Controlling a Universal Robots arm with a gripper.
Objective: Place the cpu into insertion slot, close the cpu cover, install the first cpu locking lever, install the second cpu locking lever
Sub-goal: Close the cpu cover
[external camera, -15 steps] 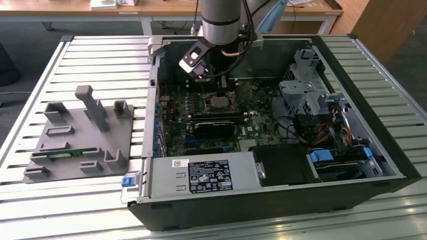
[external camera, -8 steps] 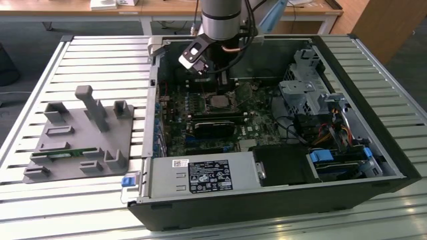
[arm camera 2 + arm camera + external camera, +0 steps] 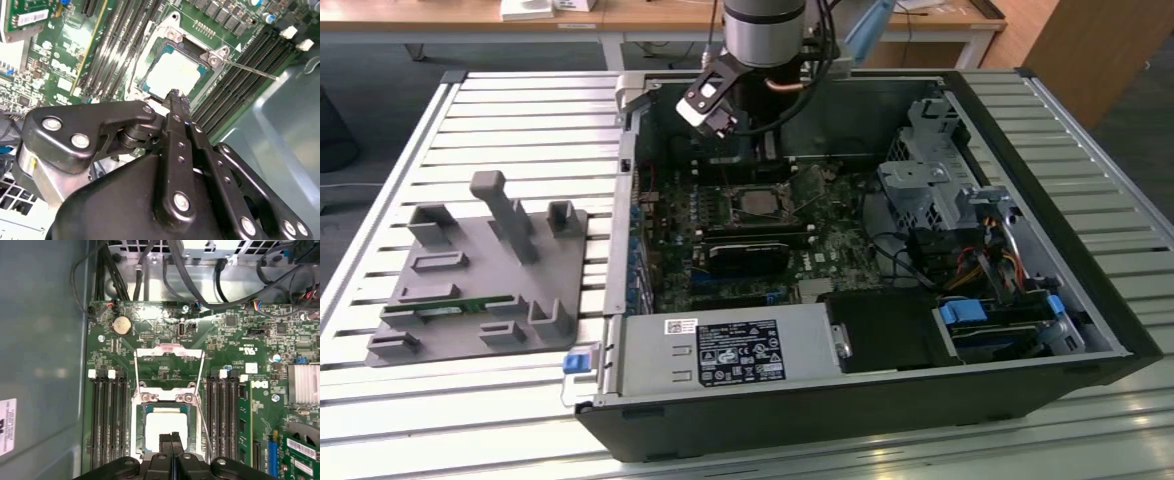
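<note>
The cpu lies in the insertion slot, its pale silvery face up; it is also seen in the second wrist view. The cpu cover is swung open beyond the slot, green board showing through its window. A thin lever rod sticks out from the slot's corner. My gripper is shut with nothing seen between its fingers, its tip over the cpu's near edge, as the second wrist view also shows. In the exterior view the arm reaches down into the case above the slot.
Black memory slots flank the socket. Cables run along the case wall past the board. A grey fixture holding a green memory stick sits on the exterior view's left. The drive cage and power supply crowd the case.
</note>
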